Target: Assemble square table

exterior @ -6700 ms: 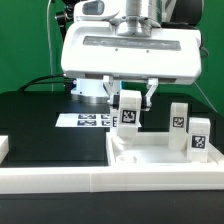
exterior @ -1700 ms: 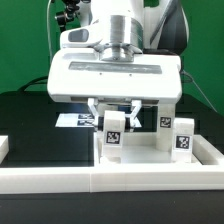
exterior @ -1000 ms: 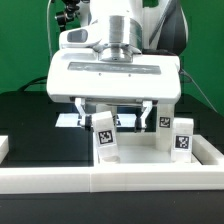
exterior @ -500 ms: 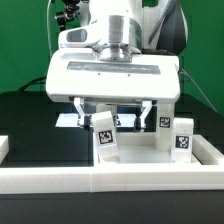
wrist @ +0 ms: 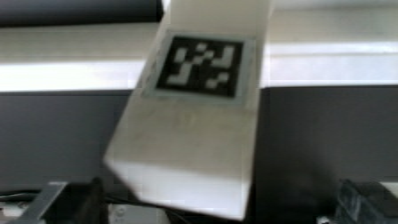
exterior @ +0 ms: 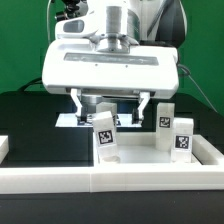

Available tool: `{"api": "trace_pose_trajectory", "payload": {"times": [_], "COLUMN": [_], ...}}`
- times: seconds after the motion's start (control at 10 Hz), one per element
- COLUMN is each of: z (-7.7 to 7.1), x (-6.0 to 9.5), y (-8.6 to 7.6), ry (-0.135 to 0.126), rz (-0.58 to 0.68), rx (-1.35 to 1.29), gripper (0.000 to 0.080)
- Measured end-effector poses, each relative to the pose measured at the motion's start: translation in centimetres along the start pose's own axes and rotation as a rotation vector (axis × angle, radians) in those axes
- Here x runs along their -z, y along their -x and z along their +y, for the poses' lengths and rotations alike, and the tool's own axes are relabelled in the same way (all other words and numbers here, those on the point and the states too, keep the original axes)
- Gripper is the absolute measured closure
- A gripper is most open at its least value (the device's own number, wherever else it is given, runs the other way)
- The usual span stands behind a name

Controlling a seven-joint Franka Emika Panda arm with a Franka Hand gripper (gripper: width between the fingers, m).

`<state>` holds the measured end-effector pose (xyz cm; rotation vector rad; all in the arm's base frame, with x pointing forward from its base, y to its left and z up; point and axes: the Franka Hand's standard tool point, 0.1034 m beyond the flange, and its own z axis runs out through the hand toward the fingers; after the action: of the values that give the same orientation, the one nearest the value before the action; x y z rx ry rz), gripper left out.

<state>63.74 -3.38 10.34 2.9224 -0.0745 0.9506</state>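
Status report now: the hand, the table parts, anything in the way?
Hand open, holding nothing. Tilted leg stands free on the square tabletop, three more legs upright beside and behind. Nothing in the way.

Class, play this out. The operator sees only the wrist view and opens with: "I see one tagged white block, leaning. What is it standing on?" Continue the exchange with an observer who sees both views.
Observer: The leaning leg has its foot on the white square slab.
Operator: Are there other legs nearby?
Observer: Yes. Two upright legs, one behind the other, stand toward the exterior view's right.
Operator: Am I gripping the leaning one?
Observer: No. The gripper is open, with its fingers wide on either side near the leg's top, clear of it.
Operator: Anything in front?
Observer: A long white rail lies across the front.
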Motion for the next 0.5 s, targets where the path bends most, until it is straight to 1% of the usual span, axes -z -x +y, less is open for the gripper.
{"api": "trace_pose_trajectory", "payload": {"times": [0.2, 0.3, 0.4, 0.5], "z": [-0.22, -0.45, -0.86, -0.7], "x": [-0.18, -0.33, -0.41, -0.49], "y": [0.29, 0.47, 0.77, 0.65], "ry": [-0.006, -0.016, -0.039, -0.05], "rz": [-0.022, -0.057, -0.142, -0.197], "rx": [0.001, -0.001, -0.004, -0.009], "gripper": [0.015, 0.015, 0.015, 0.015]}}
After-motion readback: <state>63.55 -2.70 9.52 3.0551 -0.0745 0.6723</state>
